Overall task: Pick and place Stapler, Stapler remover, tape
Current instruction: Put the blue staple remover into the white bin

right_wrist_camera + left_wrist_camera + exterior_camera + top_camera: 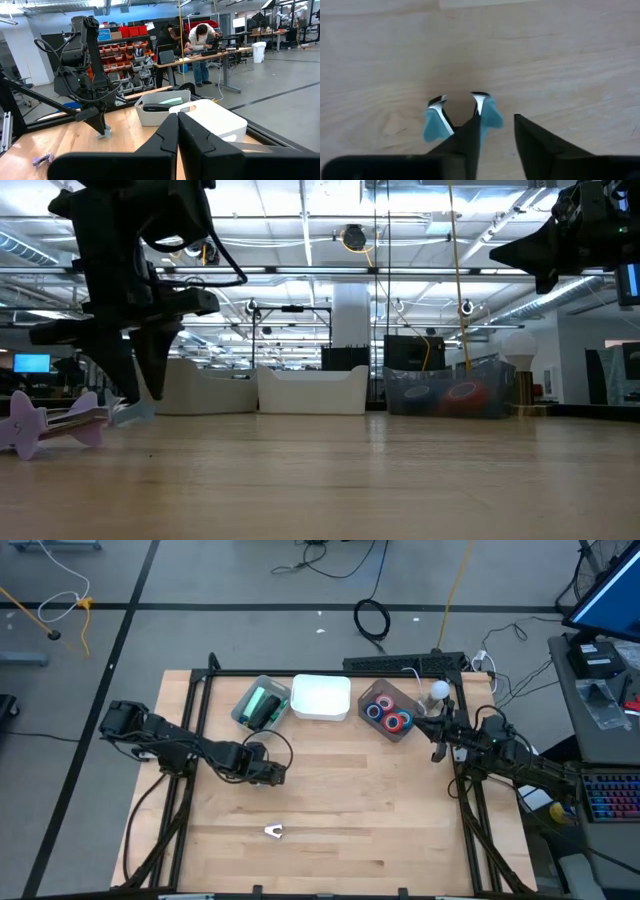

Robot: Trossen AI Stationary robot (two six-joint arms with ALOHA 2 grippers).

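Note:
A light-blue stapler remover (434, 125) with metal jaws lies on the table left of centre. My left gripper (497, 131) points down at it, fingers apart; one finger (467, 145) covers its middle and the other stands clear beside it. A second, purple stapler remover (273, 831) lies nearer the front edge. A green stapler (262, 705) lies in a grey bin at the back. Blue and red tape rolls (388, 715) sit in another grey bin. My right gripper (177, 131) hangs shut above the table's right edge. My left gripper comes at the light-blue stapler remover from above, pointing steeply down. One finger (467, 145) stands in front of the remover's middle (479, 111) and hides the place; whether it touches, I cannot tell. The remover lies on the table.
A white bin (321, 697) stands between the two grey bins along the far edge. Bare wood lies between the bins and the front edge. Black frame rails run along the table's left and right sides. People work at a bench in the room beyond.

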